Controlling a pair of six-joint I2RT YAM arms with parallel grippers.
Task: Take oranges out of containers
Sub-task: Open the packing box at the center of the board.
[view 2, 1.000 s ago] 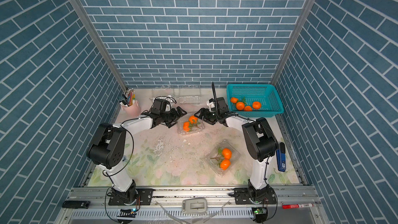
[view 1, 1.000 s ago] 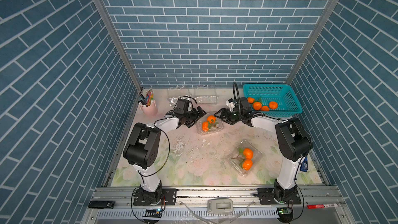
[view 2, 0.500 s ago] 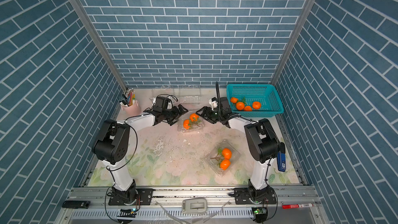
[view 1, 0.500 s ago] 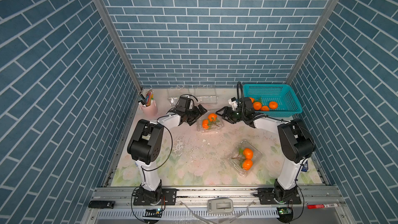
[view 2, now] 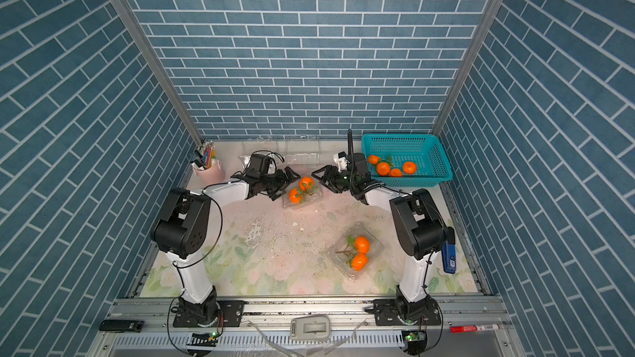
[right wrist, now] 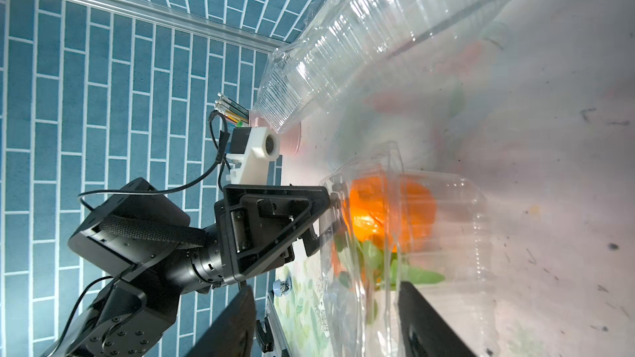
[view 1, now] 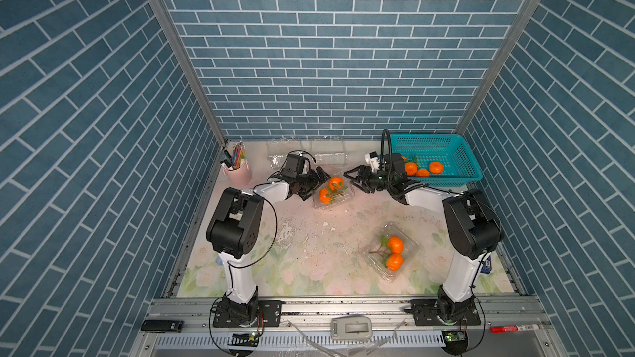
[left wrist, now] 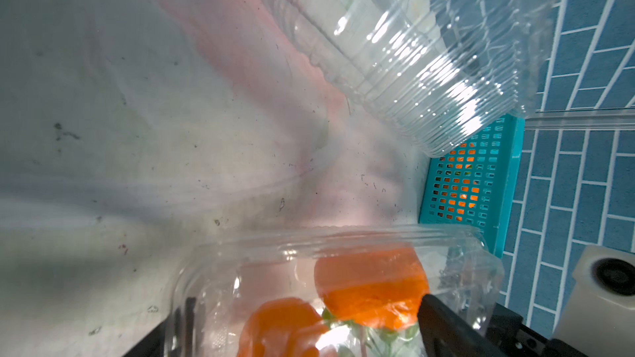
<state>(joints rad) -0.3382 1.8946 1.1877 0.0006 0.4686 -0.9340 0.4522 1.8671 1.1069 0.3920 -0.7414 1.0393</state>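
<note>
Left gripper: the left gripper (view 1: 318,185) has its black jaws spread wide at one end of a clear ribbed plastic clamshell container (view 1: 344,195); whether the fingers touch the plastic cannot be told
Right gripper: the right gripper (view 1: 349,180) faces it from the container's other end, jaws apart; in the right wrist view its fingers (right wrist: 419,331) stand either side of the container's clear wall
Fruit between the arms: two small round bright oranges (view 1: 335,183) with green leaves lie inside that container, at the back middle of the floral-patterned table (view 1: 309,269)
Second box: another clear clamshell box (view 1: 409,247) lies nearer the front, toward the right arm's base, holding a twig-joined pair of oranges (view 1: 397,244)
Empty boxes: two empty clear boxes (view 1: 328,157) lie by the back wall
Basket: a teal perforated plastic basket (view 2: 412,181) in the back right corner holds four loose oranges (view 2: 383,168)
Cup: a pink cup of pens (view 1: 237,175) stands at the back left
</note>
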